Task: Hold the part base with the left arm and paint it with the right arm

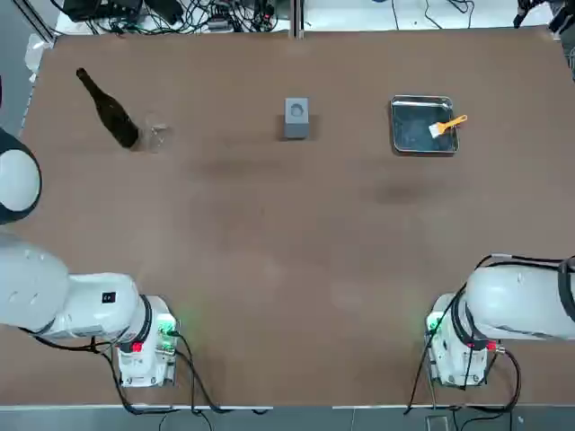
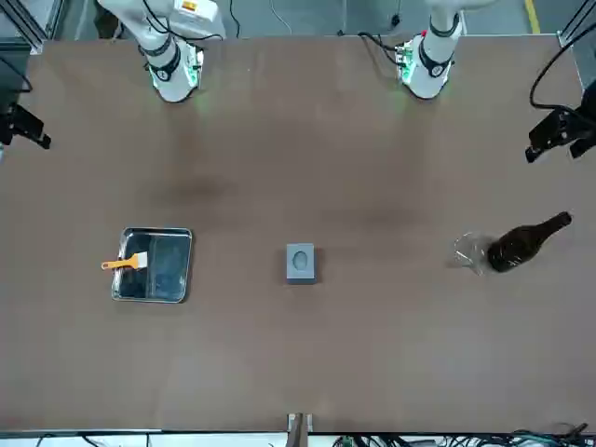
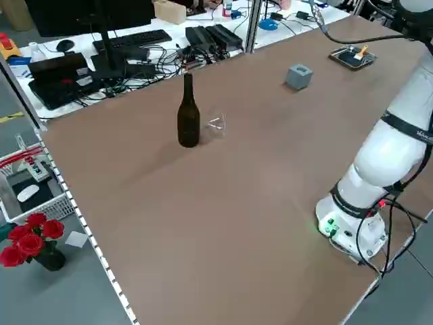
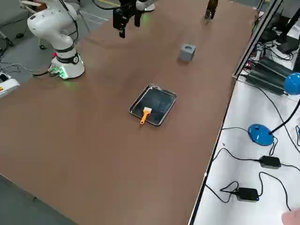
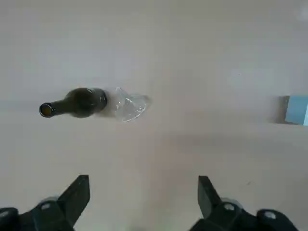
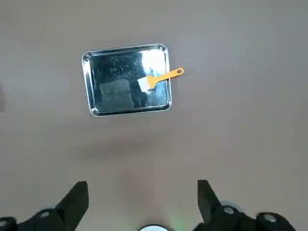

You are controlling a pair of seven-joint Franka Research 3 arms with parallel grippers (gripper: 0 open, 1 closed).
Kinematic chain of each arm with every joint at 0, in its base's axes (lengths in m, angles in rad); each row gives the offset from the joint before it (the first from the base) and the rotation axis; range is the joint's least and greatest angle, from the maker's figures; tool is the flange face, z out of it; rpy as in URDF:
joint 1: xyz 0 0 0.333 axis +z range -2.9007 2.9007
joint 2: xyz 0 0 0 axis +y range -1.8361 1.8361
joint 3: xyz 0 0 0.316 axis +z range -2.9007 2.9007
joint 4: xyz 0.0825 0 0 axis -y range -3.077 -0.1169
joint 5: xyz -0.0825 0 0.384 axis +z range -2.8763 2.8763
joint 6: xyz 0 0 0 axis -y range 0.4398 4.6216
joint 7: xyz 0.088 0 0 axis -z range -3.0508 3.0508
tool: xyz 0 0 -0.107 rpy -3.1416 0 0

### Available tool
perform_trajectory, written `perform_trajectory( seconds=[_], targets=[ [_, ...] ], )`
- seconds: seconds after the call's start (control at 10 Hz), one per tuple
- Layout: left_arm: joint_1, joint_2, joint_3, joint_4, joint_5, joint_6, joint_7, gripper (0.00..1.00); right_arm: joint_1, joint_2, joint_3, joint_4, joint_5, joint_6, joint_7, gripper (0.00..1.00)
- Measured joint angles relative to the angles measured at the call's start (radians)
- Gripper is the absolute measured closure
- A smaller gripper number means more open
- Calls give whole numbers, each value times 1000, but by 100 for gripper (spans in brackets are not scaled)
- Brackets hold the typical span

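Comparing the views, we find the part base (image 1: 296, 118) upright on the tabletop (image 1: 269, 233), between the bottle (image 1: 115, 118) and the metal tray (image 1: 425, 125), well apart from both. The top view shows the round recess in its upper face; the left wrist view catches only part of the block at the picture's edge.

Over the bottle's side of the tabletop, we see the left end effector (image 5: 144, 204) open and holding nothing. The right end effector (image 6: 143, 207), above the tray's side, is open and empty too. The top view cuts off both, but the front view brings them in at its opposite edges.

We see the paintbrush (image 6: 161, 79) with its white bristles inside the tray and its orange handle crossing the rim, a detail the right wrist view makes plain. The left side view shows us the dark glass bottle standing upright, with a clear object (image 3: 216, 124) just beside it. That view alone gives us the red roses (image 3: 32, 240) in a dark vase, near a white basket (image 3: 40, 183).

White lettering marks the left arm's dark band (image 3: 408, 128), too small for us to read.
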Motion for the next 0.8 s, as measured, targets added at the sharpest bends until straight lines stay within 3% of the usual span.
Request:
perform_trajectory(
  seconds=[0.6, 0.8],
  targets=[
    [-9, 0, -7, 0, 0, -1, 4, 1, 12, 0, -18, -5, 0, 1, -7, 0],
    [-21, 3, -41, -3, 0, -1, 12, 1, 13, 9, -42, -7, 25, 2, -20, 0]
  ],
)
